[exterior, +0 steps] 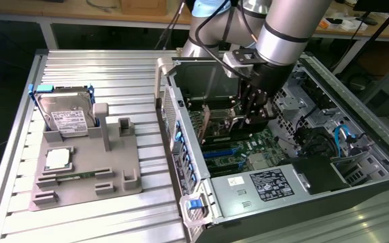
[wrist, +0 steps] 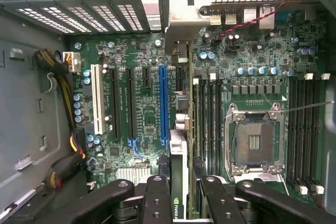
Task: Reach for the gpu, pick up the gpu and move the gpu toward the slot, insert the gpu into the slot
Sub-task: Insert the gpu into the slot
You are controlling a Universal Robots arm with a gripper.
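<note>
My gripper [wrist: 181, 195] is clamped on the gpu [wrist: 179, 150], edge-on just above the motherboard [wrist: 126, 45] and seemingly beside the blue slot [wrist: 163, 103], so pressing down misaligned could jam its edge.

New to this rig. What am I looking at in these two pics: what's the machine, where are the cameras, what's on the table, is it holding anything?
The machine is a single robot arm. Its clamp, the end effector, reaches down into an open computer case lying on a ribbed metal table.

The exterior view comes from a camera off the arm, looking down on the whole bench. The wrist view comes from a camera on the arm's wrist, looking past the fingers at the green motherboard.

To the exterior view's left of the case, a grey holder carries an upright hard drive and a flat silvery chip.

The end effector is clamped on the gpu, seen edge-on. The card runs parallel to the long blue slot, close beside it, and does not look seated.
</note>
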